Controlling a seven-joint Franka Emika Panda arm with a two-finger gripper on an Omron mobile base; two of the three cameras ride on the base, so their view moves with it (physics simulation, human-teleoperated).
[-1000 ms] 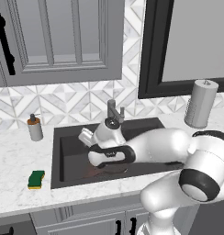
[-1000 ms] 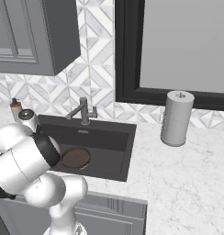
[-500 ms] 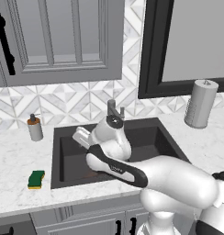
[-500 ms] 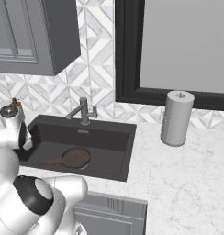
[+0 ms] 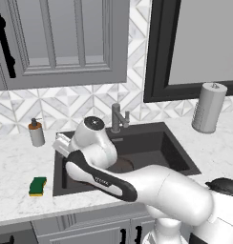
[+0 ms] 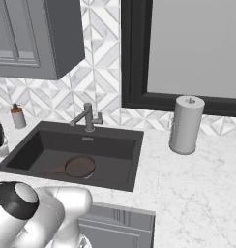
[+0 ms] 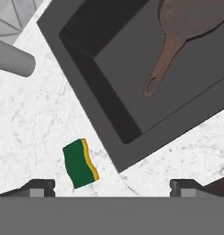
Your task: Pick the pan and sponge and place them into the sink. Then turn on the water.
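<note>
The pan (image 6: 79,166) lies flat on the bottom of the sink (image 6: 124,178), so that part of the job looks done. Its long handle points toward the near left corner of the sink. The sponge (image 5: 37,186) is not in yet. It sits on the white counter (image 5: 13,162), just outside the left wall of the sink, green side up with a yellow strip along one edge. The arm reaches over that side, most likely to fetch the sponge next. In the hand view, the gripper (image 7: 113,188) hangs above the counter with its two tips spread wide apart. It holds nothing and touches nothing. The sponge is below it, near the left tip, a bit off from the middle. The pan is farther away, beyond the right tip. No water falls from the faucet (image 6: 87,116).
</note>
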